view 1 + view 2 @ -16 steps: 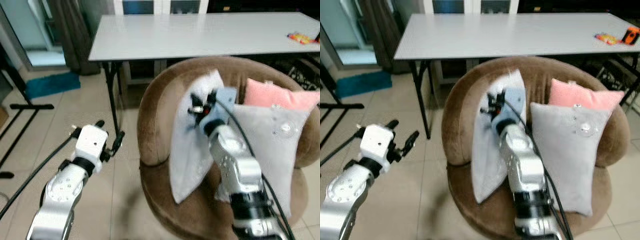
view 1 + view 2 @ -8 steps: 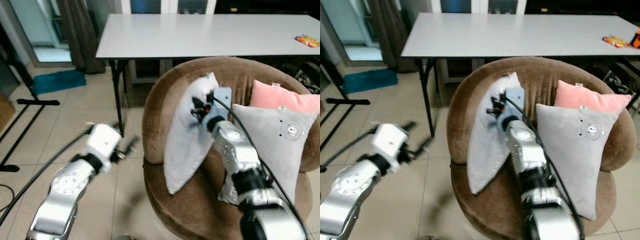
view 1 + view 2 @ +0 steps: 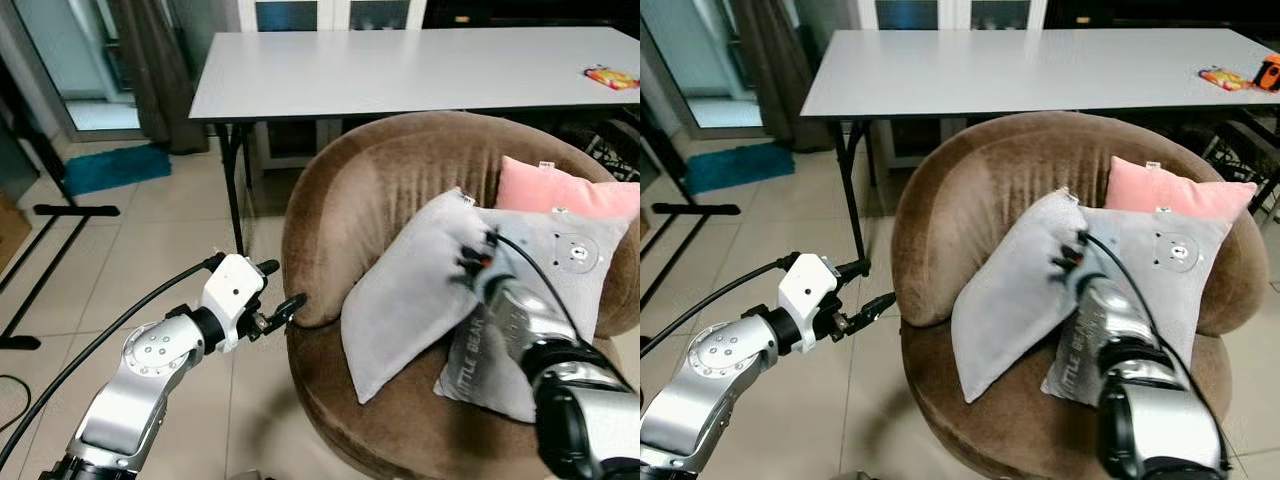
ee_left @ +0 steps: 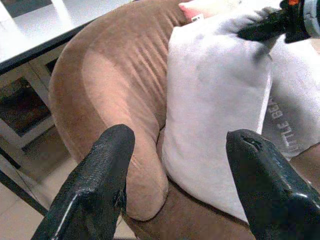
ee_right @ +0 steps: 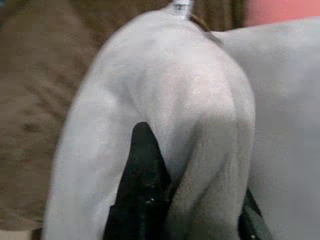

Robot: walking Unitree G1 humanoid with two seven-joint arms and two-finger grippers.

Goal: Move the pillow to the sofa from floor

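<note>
A light grey pillow [image 3: 405, 300] lies tilted on the seat of the round brown sofa [image 3: 360, 190], its top corner leaning on another grey pillow. My right gripper [image 3: 472, 255] is shut on that top corner. In the right wrist view the pillow's cloth [image 5: 165, 85] bunches between the black fingers [image 5: 142, 185]. My left gripper [image 3: 282, 284] hangs open beside the sofa's left edge, well above the floor, holding nothing. Between its fingers, the left wrist view looks at the sofa's side and the pillow [image 4: 215, 100].
A second grey pillow [image 3: 560, 260] with printed letters and a pink pillow [image 3: 560, 190] rest against the sofa's right back. A long white table [image 3: 400, 70] stands behind. A blue mat [image 3: 105, 165] and a black stand's legs [image 3: 70, 210] lie on the tiled floor at left.
The pillow has gone from upright against the sofa's back to tilted lower and rightward, carried by my right gripper. My left arm has swung in toward the sofa's edge.
</note>
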